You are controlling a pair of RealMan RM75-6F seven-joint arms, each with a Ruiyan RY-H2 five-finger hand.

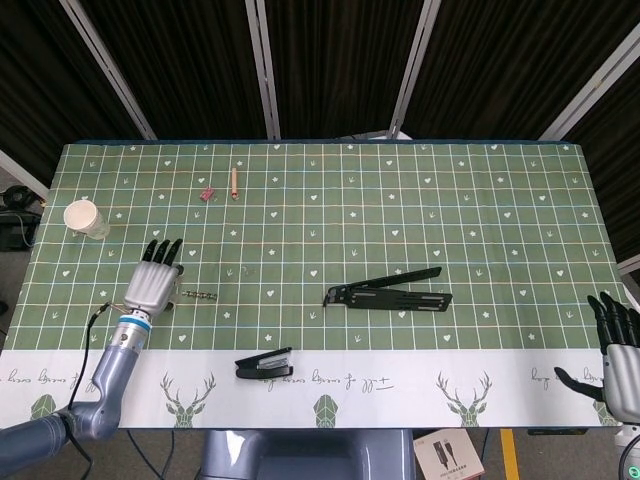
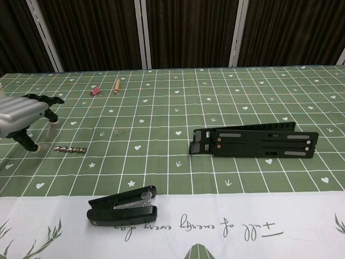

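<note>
My left hand [image 1: 153,280] [image 2: 21,116] hovers over the green checked tablecloth [image 1: 400,200] at the left, fingers spread and holding nothing. A small metal drill bit [image 1: 200,295] [image 2: 70,148] lies just to its right. A black stapler [image 1: 264,363] [image 2: 123,205] sits at the near white border. A black folding stand [image 1: 390,295] [image 2: 253,142] lies right of centre. My right hand [image 1: 618,350] shows at the far right edge, off the table, fingers apart and empty.
A white paper cup [image 1: 86,219] stands at the left edge. A pink binder clip [image 1: 207,194] [image 2: 96,92] and a wooden pencil stub [image 1: 234,182] [image 2: 116,86] lie at the far left. A thin wire clip [image 2: 118,133] lies mid-left.
</note>
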